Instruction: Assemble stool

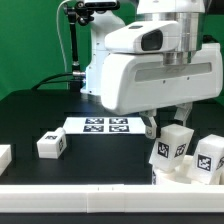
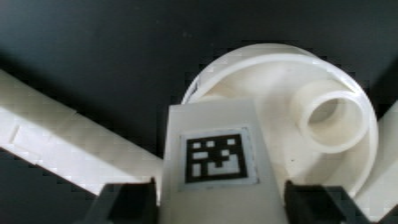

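Stool seat, a round shallow white plastic drum [image 2: 267, 75], lies on the black bench [image 1: 30, 115] at the exterior view's right. The wrist view shows a raised round socket [image 2: 338, 118] inside it. A small blocky white plastic leg [image 2: 217, 150] sits between the jaws of the gripper [image 2: 217, 205], over the seat's edge. Its face toward the wrist camera bears a square black-and-white marker tag [image 2: 217, 160], a blocky pattern on a white border.

The dark fingers [image 2: 125, 205] lie against both sides of this leg with no gap to see, so the jaws seem closed on it (the wrist view is blurred). In the exterior view the same leg [image 1: 172, 147] stands slightly tilted under the gripper [image 1: 168, 122].

A second tagged leg [image 1: 210, 157] stands just beside it, toward the exterior view's right. A third tagged leg [image 1: 52, 145] lies well apart, toward the left. Behind them the marker board [image 1: 105, 125] lies flat with its printed tags. A long plain white bar [image 1: 90, 192] runs along the front.
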Robot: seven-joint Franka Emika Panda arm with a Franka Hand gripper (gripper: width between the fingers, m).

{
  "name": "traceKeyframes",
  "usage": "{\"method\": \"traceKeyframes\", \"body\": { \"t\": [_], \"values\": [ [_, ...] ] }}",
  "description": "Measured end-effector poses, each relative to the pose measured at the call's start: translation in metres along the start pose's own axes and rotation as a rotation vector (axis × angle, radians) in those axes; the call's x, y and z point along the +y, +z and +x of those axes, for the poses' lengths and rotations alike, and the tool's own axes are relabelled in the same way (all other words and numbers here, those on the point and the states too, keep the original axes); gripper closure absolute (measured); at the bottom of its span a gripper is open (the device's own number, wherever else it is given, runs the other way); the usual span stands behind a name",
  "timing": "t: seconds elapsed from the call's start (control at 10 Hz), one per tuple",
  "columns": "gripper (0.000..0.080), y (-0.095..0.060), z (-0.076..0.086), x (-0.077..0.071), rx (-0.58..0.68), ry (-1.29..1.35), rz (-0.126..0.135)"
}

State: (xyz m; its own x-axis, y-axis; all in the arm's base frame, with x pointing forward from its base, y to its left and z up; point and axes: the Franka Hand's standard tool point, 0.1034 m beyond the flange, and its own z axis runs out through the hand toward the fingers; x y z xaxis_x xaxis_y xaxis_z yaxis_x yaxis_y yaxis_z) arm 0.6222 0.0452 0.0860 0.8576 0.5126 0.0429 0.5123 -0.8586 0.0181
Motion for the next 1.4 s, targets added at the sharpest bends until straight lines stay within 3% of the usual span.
{"method": "traceKeyframes", "body": {
  "t": [0.4,1.0,1.2,1.4],
  "values": [
    [0.0456,0.0,0.0,0.0,0.003,0.325,0.002],
    [0.0456,0.002,0.002,-0.01,0.092,1.073,-0.005],
    [0.0456,0.002,0.004,-0.014,0.095,1.283,0.007],
    [0.0456,0.002,0.005,-0.015,0.09,1.49,0.04]
  ]
}}
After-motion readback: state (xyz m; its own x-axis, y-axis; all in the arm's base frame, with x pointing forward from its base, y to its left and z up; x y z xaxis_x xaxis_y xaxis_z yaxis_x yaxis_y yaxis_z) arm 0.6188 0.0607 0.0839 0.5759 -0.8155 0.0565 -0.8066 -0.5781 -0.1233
